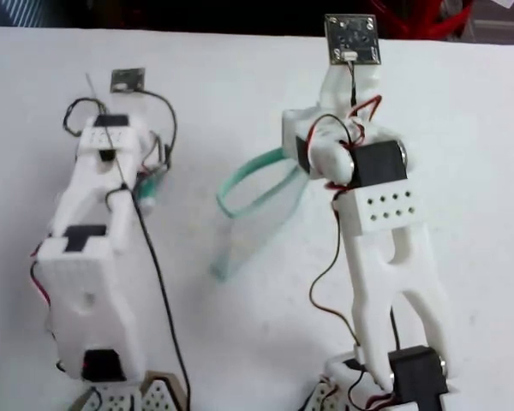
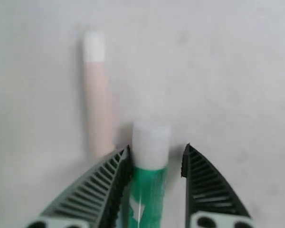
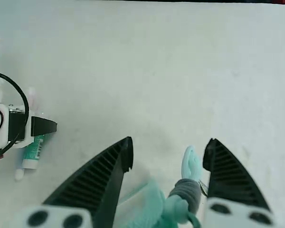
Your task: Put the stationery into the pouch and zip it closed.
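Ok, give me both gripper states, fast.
Left gripper: open, jaws either side of the glue stick, not clamped.
Right gripper: open, over the teal pouch, holding nothing.

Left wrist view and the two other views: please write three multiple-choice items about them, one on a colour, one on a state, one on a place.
1. The edge of the pouch is: A red; B teal; C yellow.
2. The right gripper is: A open; B shut on a ruler; C shut on a cloth.
3. The glue stick lies: A inside the pouch; B under the right gripper; C between the fingers of the left gripper.

Answers: 1 B, the band around the clear pouch is teal. 2 A, its jaws stand wide apart over the pouch's end. 3 C, the left wrist view shows it between the open jaws.
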You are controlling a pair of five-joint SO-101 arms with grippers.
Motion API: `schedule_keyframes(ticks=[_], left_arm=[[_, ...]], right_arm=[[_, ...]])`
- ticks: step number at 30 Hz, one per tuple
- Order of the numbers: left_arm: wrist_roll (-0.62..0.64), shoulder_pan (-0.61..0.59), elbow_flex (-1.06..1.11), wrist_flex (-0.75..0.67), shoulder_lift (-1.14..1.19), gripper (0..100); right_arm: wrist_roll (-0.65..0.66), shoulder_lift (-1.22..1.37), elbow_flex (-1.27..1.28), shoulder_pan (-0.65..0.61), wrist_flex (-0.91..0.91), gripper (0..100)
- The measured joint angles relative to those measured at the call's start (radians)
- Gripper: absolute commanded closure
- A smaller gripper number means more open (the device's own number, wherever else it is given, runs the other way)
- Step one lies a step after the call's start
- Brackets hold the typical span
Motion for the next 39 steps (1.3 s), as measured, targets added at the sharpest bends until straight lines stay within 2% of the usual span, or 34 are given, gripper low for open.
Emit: schedule_keyframes(ticks=[2, 8, 16, 21, 25, 29, 39], left_arm=[[0.0, 0.0, -0.072, 0.038, 0.049, 83], [0.003, 0.003, -0.285, 0.17, 0.17, 96], [0.003, 0.005, -0.537, 0.387, 0.242, 97], [0.003, 0.051, -0.838, 0.64, 0.242, 97], [0.002, 0.081, -1.025, 0.698, 0.21, 97], [0.003, 0.115, -0.991, 0.707, 0.06, 97], [0.002, 0.292, -0.572, 0.687, -0.652, 97]], right_arm=[[0.0, 0.0, 0.0, 0.0, 0.0, 75.8], [0.0, 0.0, 0.0, 0.0, 0.0, 75.8], [0.0, 0.0, 0.0, 0.0, 0.0, 75.8], [0.0, 0.0, 0.0, 0.0, 0.0, 75.8], [0.0, 0.0, 0.0, 0.0, 0.0, 75.8], [0.0, 0.0, 0.0, 0.0, 0.0, 75.8], [0.0, 0.0, 0.0, 0.0, 0.0, 75.8]])
